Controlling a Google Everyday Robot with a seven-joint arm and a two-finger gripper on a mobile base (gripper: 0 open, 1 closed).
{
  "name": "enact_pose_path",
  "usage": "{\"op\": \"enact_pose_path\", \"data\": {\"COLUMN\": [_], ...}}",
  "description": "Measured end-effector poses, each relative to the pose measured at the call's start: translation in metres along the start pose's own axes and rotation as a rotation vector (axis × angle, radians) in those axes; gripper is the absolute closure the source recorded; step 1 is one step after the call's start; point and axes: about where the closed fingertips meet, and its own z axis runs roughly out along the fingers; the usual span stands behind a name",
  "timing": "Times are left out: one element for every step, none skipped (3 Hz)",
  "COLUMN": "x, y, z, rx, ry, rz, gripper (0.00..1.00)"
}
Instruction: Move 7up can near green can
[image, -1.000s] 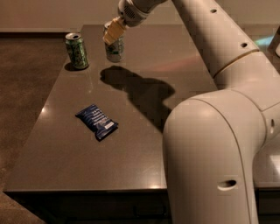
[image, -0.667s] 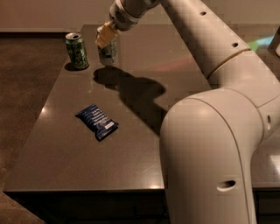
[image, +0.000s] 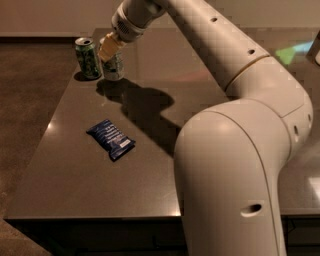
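- Tan-fingered gripper (image: 110, 50), at the far left end of the dark table (image: 65, 175), pinches the upper part of the 7up can (image: 114, 69).
- The 7up can stands upright just beside the green can (image: 87, 58), on its right. A thin gap seems to separate them.
- Judged from this, the move is nearly done. What is left is letting go and lifting clear. Whether the can's base already rests on the table is hard to tell.
- Count: one 7up can, one green can, one blue packet (image: 111, 139) lying well apart, nearer the camera.
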Motion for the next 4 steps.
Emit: {"op": "enact_pose_path", "data": {"x": [-0.006,-0.010,-0.011,-0.007], "y": [0.007,0.013,0.016,0.015], "z": [0.013,0.023,0.028,0.032], "rx": [-0.010,-0.021,-0.028,-0.027], "ry": [0.019,0.034,0.046,0.058], "rz": [-0.014,-0.020,-0.024,-0.019], "gripper": [0.83,0.59,0.36,0.12]}}
